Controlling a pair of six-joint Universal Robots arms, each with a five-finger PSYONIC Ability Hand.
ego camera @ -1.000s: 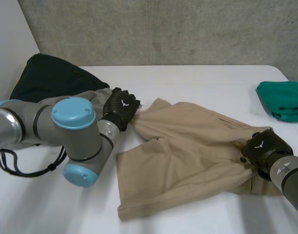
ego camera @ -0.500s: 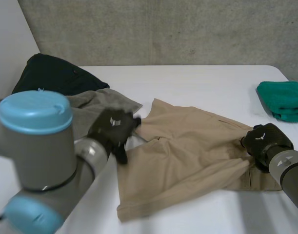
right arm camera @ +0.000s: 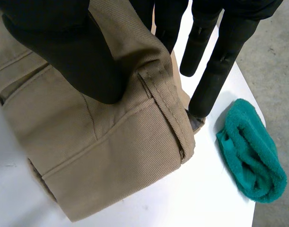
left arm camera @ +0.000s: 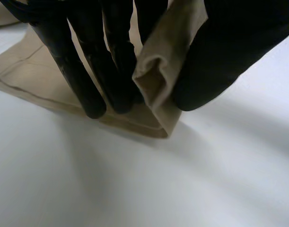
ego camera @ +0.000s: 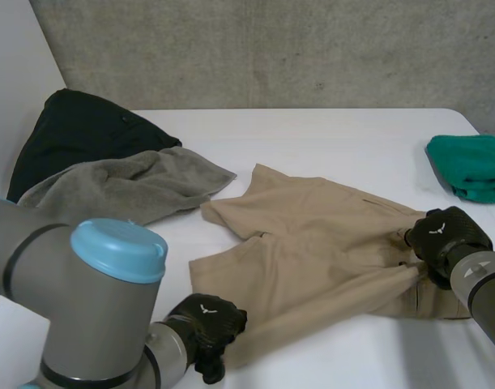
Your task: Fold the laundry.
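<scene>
Tan shorts [ego camera: 312, 251] lie spread across the middle of the white table [ego camera: 328, 138]. My left hand [ego camera: 208, 322] is at the near leg hem corner; its fingers [left arm camera: 99, 61] and thumb pinch a fold of tan cloth [left arm camera: 158, 78]. My right hand [ego camera: 443, 237] is at the waistband end on the right; its thumb [right arm camera: 68, 52] and fingers pinch the waistband [right arm camera: 158, 90], lifting that edge a little.
A grey towel [ego camera: 125, 186] and a black garment [ego camera: 85, 126] lie at the far left. A folded green towel [ego camera: 470, 166] sits at the right edge, also the green towel [right arm camera: 250, 151] beside my right hand. My left arm [ego camera: 77, 308] fills the near left.
My left hand let go of the far leg end, swept toward the near edge and closed on the near hem corner. The right hand kept its grip and shifted slightly.
</scene>
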